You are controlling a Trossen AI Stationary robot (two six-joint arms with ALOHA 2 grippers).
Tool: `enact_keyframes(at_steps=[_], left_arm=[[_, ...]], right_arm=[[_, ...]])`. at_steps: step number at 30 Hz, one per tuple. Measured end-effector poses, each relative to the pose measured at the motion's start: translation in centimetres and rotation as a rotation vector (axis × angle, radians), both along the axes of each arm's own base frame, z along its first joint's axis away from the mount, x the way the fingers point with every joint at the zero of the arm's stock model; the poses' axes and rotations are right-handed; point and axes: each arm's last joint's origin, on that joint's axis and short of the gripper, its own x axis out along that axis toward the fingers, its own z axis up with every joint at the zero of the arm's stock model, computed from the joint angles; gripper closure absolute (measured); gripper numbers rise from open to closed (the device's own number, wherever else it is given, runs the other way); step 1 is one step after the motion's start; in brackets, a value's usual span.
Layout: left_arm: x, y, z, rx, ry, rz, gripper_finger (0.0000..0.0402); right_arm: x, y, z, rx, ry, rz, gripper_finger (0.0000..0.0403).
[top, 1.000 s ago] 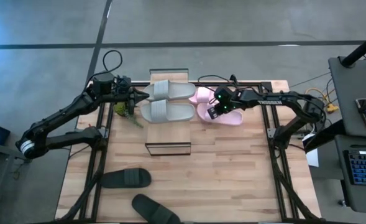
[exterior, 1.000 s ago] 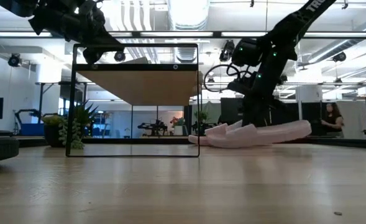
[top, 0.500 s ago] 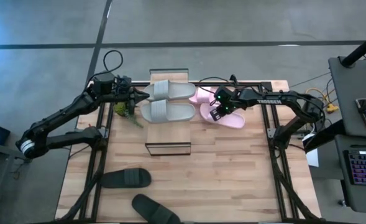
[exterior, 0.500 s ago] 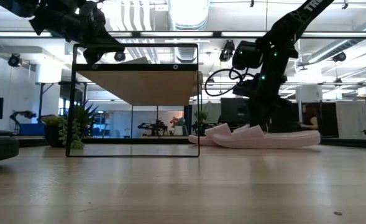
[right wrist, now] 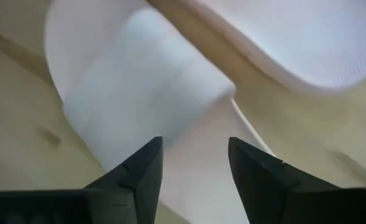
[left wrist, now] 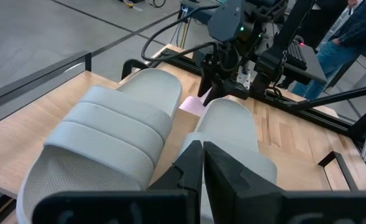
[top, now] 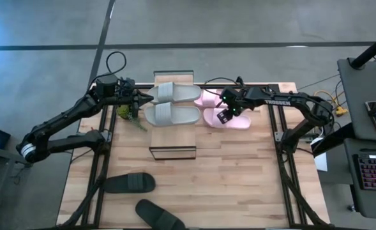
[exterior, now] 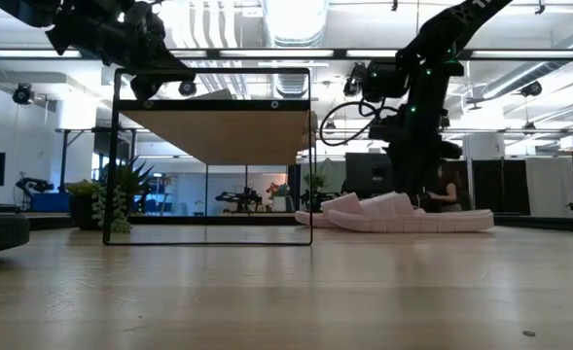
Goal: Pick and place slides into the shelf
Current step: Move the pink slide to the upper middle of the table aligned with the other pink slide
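While the left gripper (top: 138, 97) was kept clenched beside the grey slides (top: 170, 104), the right gripper (top: 225, 114) was spread, released, above a pink slide (top: 235, 120).

Two grey slides (top: 170, 103), two pink slides (top: 229, 119), two black slides (top: 143, 195), one shelf (top: 172, 142).

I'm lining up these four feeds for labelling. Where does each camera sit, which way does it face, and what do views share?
High: overhead, facing straight down; both arms, grey slides on the shelf.
Low: tabletop height, facing level across; arms enter from above, pink slides beyond.
Left wrist: on left arm, facing past its shut left tool over grey slides toward the other arm.
Right wrist: on right arm, open right tool above a pink slide.
Shared: pink slides in high, low, right wrist.
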Motion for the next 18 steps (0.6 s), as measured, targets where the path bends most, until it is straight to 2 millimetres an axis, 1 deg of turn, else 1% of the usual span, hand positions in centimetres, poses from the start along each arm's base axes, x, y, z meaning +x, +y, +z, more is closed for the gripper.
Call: enact_keyframes(at_steps=[6, 12, 15, 18], left_arm=[[0.0, 0.0, 0.0, 0.000, 0.000, 0.000, 0.0402], [0.0, 0.0, 0.0, 0.000, 0.000, 0.000, 0.0402], [0.0, 0.0, 0.0, 0.000, 0.000, 0.000, 0.0402], [0.0, 0.0, 0.0, 0.000, 0.000, 0.000, 0.0402]], right_arm=[[-0.7, 0.5, 0.4, 0.040, 0.071, 0.005, 0.0231], [-1.3, 1.5, 1.8, 0.048, 0.065, 0.016, 0.0246], [-2.1, 2.3, 2.6, 0.079, 0.064, 0.021, 0.0255], [-3.3, 3.1, 3.0, 0.110, 0.120, 0.001, 0.0264]])
